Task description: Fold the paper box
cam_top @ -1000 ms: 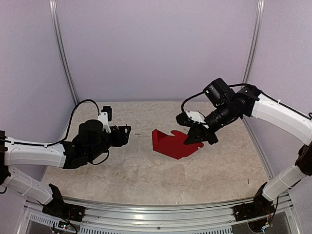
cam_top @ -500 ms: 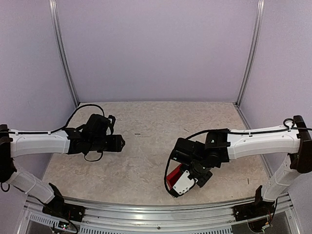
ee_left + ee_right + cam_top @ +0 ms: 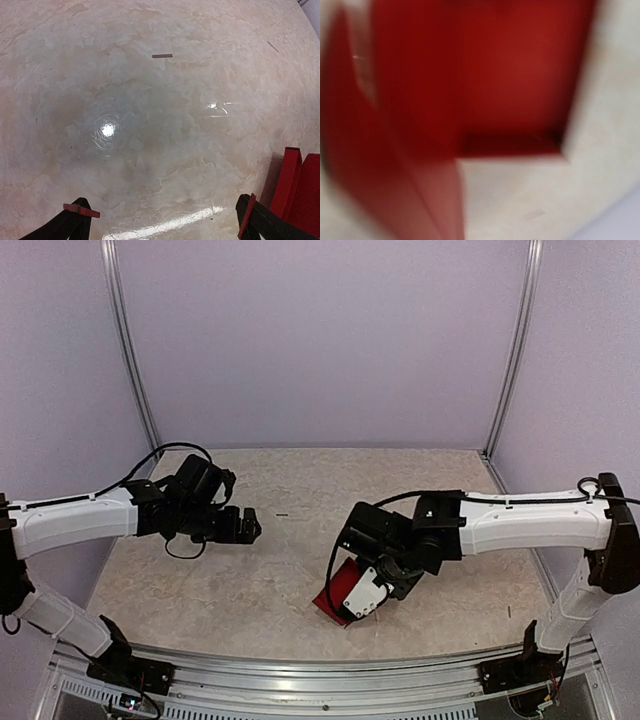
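- One overhead view. The left gripper [image 3: 243,527] hangs above the left half of the table [image 3: 270,575], its fingers apart and nothing between them. The right gripper [image 3: 356,595] points down at the near middle of the table, directly over the paper box [image 3: 325,599]. Only a red corner of the box shows from beneath the gripper, low to the table near the front edge. The right fingers are hidden by the wrist, so their spread and any grip cannot be told. A small dark sliver [image 3: 282,514] lies on the table between the two arms.
- One left wrist view. The left gripper [image 3: 165,220] is spread wide, with one fingertip at each lower corner of the frame and bare table [image 3: 150,125] between them. The paper box [image 3: 299,190] shows at the lower right edge, just beyond the right-hand fingertip, with one raised red wall visible. A short brown sliver [image 3: 162,56] lies well beyond the fingers.
- One right wrist view, heavily blurred. The paper box [image 3: 485,75] fills most of the frame, with pale table [image 3: 530,195] at lower right. No fingers can be made out.
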Controlling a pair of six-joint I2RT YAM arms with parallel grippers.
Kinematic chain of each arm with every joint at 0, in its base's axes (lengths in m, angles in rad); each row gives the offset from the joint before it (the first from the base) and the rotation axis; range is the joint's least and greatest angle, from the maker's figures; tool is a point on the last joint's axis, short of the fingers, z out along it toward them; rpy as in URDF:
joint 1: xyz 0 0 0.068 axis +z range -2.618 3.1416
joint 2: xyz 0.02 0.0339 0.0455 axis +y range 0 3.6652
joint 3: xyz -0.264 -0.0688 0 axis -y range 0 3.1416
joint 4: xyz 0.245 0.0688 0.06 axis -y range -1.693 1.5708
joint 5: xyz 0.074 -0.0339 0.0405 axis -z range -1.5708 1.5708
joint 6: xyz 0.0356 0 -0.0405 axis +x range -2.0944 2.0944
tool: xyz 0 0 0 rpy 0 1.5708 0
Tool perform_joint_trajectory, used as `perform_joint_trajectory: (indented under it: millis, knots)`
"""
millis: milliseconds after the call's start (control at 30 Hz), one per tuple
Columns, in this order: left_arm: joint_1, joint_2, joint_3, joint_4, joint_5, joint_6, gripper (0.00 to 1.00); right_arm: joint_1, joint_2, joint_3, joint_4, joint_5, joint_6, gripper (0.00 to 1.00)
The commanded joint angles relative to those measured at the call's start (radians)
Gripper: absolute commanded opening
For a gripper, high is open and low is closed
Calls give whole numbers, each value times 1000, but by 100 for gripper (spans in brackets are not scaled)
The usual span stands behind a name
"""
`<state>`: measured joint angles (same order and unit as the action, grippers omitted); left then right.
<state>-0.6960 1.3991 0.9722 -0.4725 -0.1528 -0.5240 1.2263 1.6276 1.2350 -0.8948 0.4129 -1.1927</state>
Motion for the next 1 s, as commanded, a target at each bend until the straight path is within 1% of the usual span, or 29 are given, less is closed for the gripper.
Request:
perform_joint_trajectory:
  millis: [0,33,67,100,133,167,200,233,267,300,333,367,400,433,467,500,600,700,833,900,967]
  knots:
    - [64,-96,-51,5,76,-43,99,-93,-64,125,6,-38,22,40]
    - [77,-67,19,-66,121,-29,99,-117,-81,141,-3,-63,33,40]
    - [42,-38,55,-54,179,-8,99,-141,-99,153,-12,-91,46,41]
    - [-34,-71,39,26,100,20,99,-171,-122,161,-21,-126,62,42]
    - [-107,-103,-2,78,-91,31,99,-202,-146,165,-26,-164,77,42]
    - [-107,-121,4,27,-217,27,99,-233,-178,163,-15,-202,90,42]
    - [-40,-90,68,-102,-187,13,99,-266,-212,148,19,-250,104,44]
    - [-3,9,160,-203,-41,26,99,-292,-254,124,70,-293,128,45]
    - [-43,40,182,-147,94,76,99,-320,-297,96,151,-332,172,50]
    - [-125,23,125,0,135,81,99,-347,-333,68,242,-369,284,55]
    - [-157,-50,46,204,193,51,99,-382,-357,58,325,-416,390,59]
    - [-112,-76,2,245,285,17,99,-417,-361,62,377,-471,498,60]
    - [-69,-81,2,236,356,20,99,-446,-356,70,408,-518,588,62]
    - [-53,-71,8,229,396,59,99,-474,-347,78,431,-573,666,64]
    - [-55,-72,-14,264,417,89,99,-495,-334,82,449,-636,728,67]
    - [-58,-94,-54,322,429,89,99,-513,-316,88,465,-674,774,68]
    - [-15,-177,-144,499,556,-6,99,-531,-223,140,446,-795,868,68]
    - [7,-218,-164,545,610,-79,99,-549,-129,183,453,-946,949,68]
    - [7,-259,-206,622,619,-158,99,-550,-31,223,517,-1118,1041,68]
    - [7,-271,-217,641,621,-186,99,-548,11,250,543,-1178,1067,68]
    - [6,-275,-222,652,614,-208,99,-539,48,275,566,-1204,1079,68]
